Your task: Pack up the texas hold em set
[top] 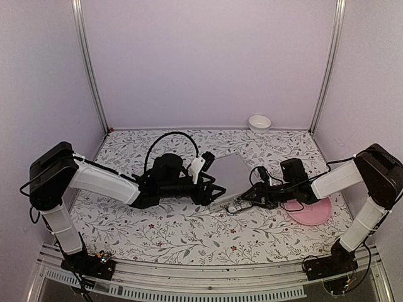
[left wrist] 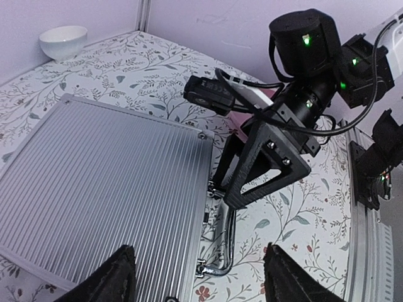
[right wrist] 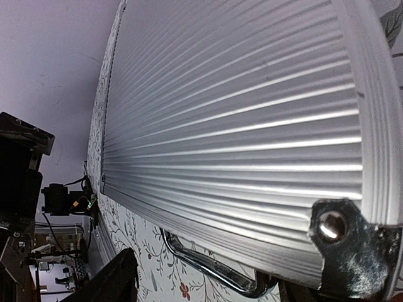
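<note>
Left gripper (left wrist: 201, 277) wide, empty, bottom edge, above case (left wrist: 101, 182) | lid down, no chips or cards outside | right gripper (top: 252, 197) wide about handle (right wrist: 208, 267) | remaining: perhaps only fastening

Soft, even light with a pinkish cast fills every view, and the shadows beside the case (top: 230, 175) are faint and diffuse. In the right wrist view, white glare streaks run along the case's ribs, its handle (right wrist: 208, 270) glints, and the edges bow strongly. The top view is grainy. The left wrist view is sharp over the case.
</note>
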